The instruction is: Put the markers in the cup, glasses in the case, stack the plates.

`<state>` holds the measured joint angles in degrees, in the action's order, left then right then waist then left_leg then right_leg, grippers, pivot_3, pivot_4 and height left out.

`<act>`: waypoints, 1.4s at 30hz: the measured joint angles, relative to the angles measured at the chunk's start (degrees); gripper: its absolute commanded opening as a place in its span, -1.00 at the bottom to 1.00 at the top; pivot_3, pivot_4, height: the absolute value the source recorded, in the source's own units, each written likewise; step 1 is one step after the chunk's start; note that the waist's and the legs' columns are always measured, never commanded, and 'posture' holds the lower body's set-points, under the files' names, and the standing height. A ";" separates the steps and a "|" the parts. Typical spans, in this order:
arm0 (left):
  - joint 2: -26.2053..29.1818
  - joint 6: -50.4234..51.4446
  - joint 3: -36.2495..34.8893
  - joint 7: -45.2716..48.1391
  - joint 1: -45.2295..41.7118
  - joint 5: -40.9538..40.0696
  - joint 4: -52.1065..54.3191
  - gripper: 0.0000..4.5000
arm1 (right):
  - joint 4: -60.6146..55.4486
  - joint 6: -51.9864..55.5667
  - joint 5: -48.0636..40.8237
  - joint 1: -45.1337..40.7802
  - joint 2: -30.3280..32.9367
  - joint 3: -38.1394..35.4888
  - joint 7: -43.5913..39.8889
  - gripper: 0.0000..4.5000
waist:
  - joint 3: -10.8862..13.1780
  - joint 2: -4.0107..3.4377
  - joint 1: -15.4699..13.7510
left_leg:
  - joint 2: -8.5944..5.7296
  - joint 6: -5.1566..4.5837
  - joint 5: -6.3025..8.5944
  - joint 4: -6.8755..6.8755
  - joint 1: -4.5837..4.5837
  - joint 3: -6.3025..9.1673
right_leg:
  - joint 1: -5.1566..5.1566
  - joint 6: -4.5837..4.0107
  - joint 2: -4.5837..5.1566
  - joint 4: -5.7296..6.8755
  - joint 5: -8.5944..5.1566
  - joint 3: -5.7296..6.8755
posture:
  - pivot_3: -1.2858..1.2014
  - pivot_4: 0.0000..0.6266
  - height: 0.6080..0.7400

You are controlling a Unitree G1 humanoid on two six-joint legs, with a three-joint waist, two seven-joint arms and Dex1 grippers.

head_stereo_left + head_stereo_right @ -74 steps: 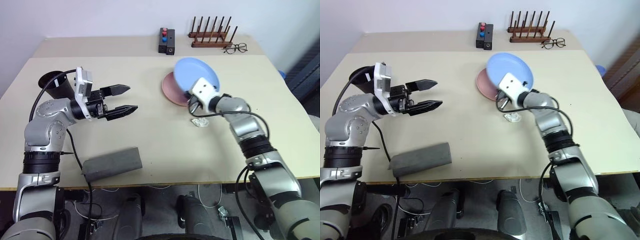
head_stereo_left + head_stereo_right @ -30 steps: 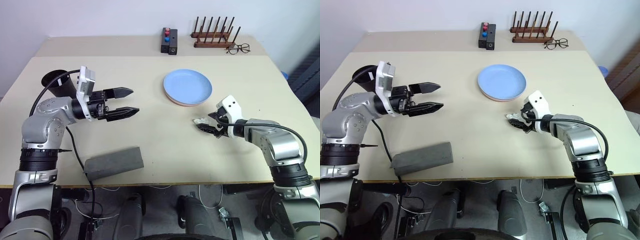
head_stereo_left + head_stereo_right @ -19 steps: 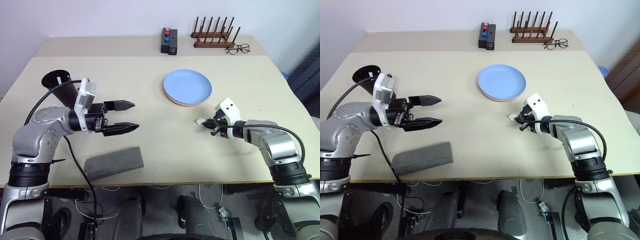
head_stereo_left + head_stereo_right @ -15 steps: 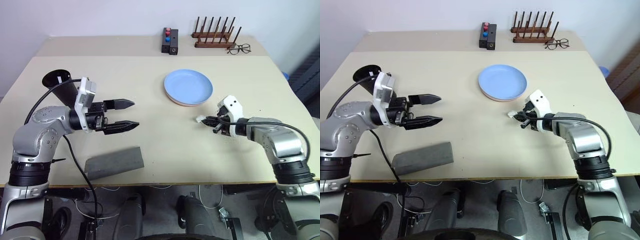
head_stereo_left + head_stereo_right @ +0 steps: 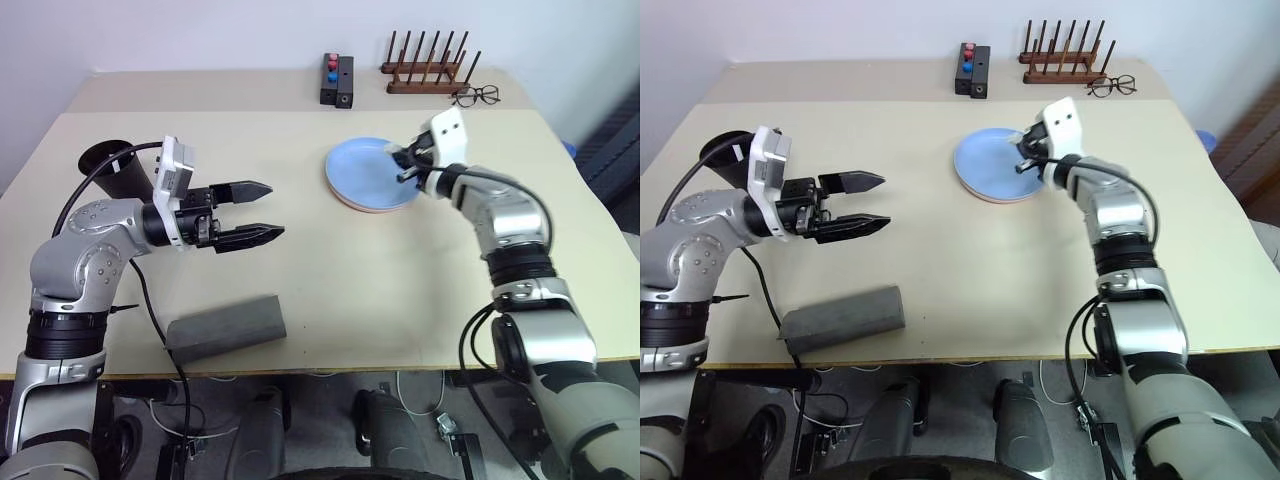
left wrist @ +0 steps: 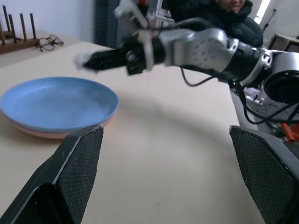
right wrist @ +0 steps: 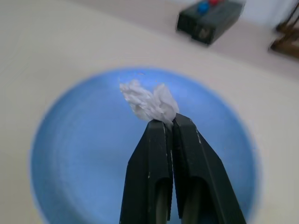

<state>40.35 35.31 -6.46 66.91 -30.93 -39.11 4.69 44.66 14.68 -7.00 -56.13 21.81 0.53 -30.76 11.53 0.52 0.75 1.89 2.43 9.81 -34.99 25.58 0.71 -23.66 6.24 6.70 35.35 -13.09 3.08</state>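
The light blue plate (image 5: 372,172) lies on the salmon pink plate (image 5: 352,201) at the table's far middle. Just above the blue plate hovers my right gripper (image 5: 398,162), shut on a crumpled white paper wad (image 7: 149,102). To the left, my left gripper (image 5: 275,210) is open and level, pointing right with nothing between its fingers (image 6: 77,175). The dark cup (image 5: 108,166) stands behind that arm. Near the front edge lies the grey case (image 5: 226,327), closed. The markers are out of view.
A black box with red and blue knobs (image 5: 335,80), a wooden peg rack (image 5: 428,72) and clear-lens spectacles (image 5: 472,97) sit along the far edge. A person (image 6: 233,14) is beyond the table's right side.
My right gripper set the blue plate on the pink one, shut on the paper wad on the table, then lifted it up and away over the blue plate. The left gripper stayed put.
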 measured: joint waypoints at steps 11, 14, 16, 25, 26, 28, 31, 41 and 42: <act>0.08 -4.03 -1.48 -6.15 5.48 2.95 3.22 1.00 | 9.70 -7.17 3.28 -2.16 1.91 -0.02 -3.86 0.98 | 0.02 -0.03 0.19 | 0.01 0.03 -0.02 -0.10 -0.12 0.00 | 0.01 -0.12 0.00 0.18 -0.04 -0.02 | 0.03 -0.52 1.00; -0.77 -5.18 -1.43 -7.02 5.37 3.52 3.18 1.00 | 6.03 -7.20 0.22 -0.96 3.76 -3.80 -6.04 0.98 | 0.02 -0.03 0.08 | 0.01 0.03 -0.02 -0.10 -0.13 0.00 | 0.05 -0.07 0.00 0.15 -0.02 -0.03 | 0.03 -0.52 1.00; -2.16 -6.06 -0.92 -7.05 4.63 3.63 2.45 1.00 | -0.09 -7.06 -3.14 2.65 5.38 -6.81 -8.54 0.98 | 0.02 -0.03 -0.22 | 0.01 0.03 -0.02 -0.09 -0.13 0.00 | 0.08 -0.02 0.00 0.13 -0.01 -0.01 | 0.03 -0.52 1.00; -2.72 -7.40 2.10 -4.43 3.07 6.21 -5.99 1.00 | -48.64 7.58 -24.03 32.71 18.99 -14.01 -27.02 0.98 | 0.04 -0.11 0.33 | 0.07 -0.02 0.02 -0.10 -0.28 -0.04 | 0.10 -0.15 -0.01 0.18 -0.13 -0.03 | 0.03 -0.52 1.00; -3.23 -8.07 2.65 -3.93 3.14 6.46 -6.74 1.00 | -52.26 7.77 -24.78 33.23 19.22 -13.86 -27.19 0.98 | 0.04 -0.11 0.53 | 0.08 -0.01 0.02 -0.14 -0.30 -0.04 | 0.10 -0.18 -0.01 0.19 -0.14 -0.04 | 0.03 -0.52 1.00; -5.05 -10.19 3.03 -2.82 2.90 6.89 -8.21 1.00 | -59.68 8.12 -26.54 33.44 19.43 -13.44 -27.46 0.98 | 0.03 -0.10 0.37 | 0.13 0.01 0.04 -0.19 -0.30 -0.04 | 0.12 -0.21 -0.01 0.15 -0.13 0.00 | 0.03 -0.52 1.00; -5.27 -13.41 2.74 0.46 1.44 6.78 -10.24 1.00 | -62.97 7.04 -26.94 38.32 22.18 -13.57 -30.04 0.98 | -0.03 0.03 -0.66 | 0.16 0.08 0.07 -0.24 -0.24 -0.04 | 0.26 -0.24 0.02 -0.10 -0.11 0.10 | 0.03 -0.52 1.00; -3.14 -22.10 -1.65 2.10 4.91 8.54 -13.70 1.00 | -61.84 4.32 -27.55 51.52 27.91 -21.97 -36.62 0.98 | -0.03 0.03 -1.29 | 0.23 -0.01 0.06 -0.14 -0.19 -0.32 | 0.18 -0.33 0.04 -0.23 -0.03 0.00 | 0.03 -0.52 1.00; -2.19 -22.20 -2.94 1.58 6.22 8.46 -13.34 1.00 | -61.03 3.90 -27.43 51.86 28.39 -22.02 -37.33 0.98 | -0.03 0.03 -1.06 | 0.27 -0.01 0.06 -0.15 -0.22 -0.33 | 0.18 -0.34 0.00 -0.21 -0.03 0.00 | 0.03 -0.52 1.00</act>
<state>38.16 13.11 -9.40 68.49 -24.71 -30.64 -8.65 -16.38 18.58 -34.42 -4.27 50.20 -21.48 -68.09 11.50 0.55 -0.31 2.17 2.42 9.87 -35.15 25.36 0.38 -23.48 5.90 6.70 35.14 -13.11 3.08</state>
